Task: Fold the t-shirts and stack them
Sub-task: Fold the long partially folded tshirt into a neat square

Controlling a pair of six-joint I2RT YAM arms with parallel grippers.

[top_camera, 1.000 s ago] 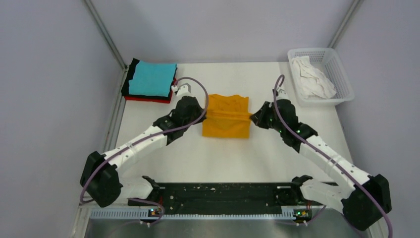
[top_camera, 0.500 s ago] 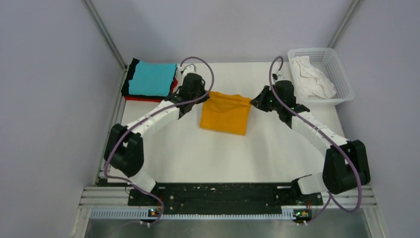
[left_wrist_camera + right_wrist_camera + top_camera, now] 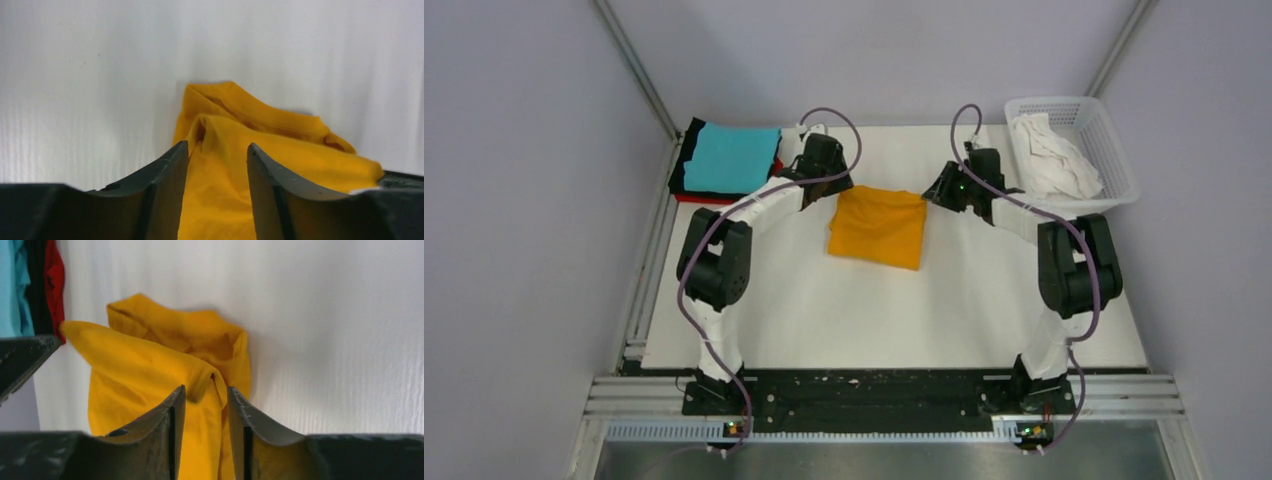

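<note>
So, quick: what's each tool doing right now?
Left tool: open, over a corner of the orange-yellow t-shirt.
Right tool: open, over its other corner.

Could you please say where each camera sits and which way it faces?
Top external: above, behind the bases, looking down on the table; left arm and right arm show.
Left wrist: on that wrist, looking past the left pincer at the orange-yellow t-shirt.
Right wrist: likewise, past the right pincer; stacked t-shirts at left.
Shared: all show the orange-yellow t-shirt.
</note>
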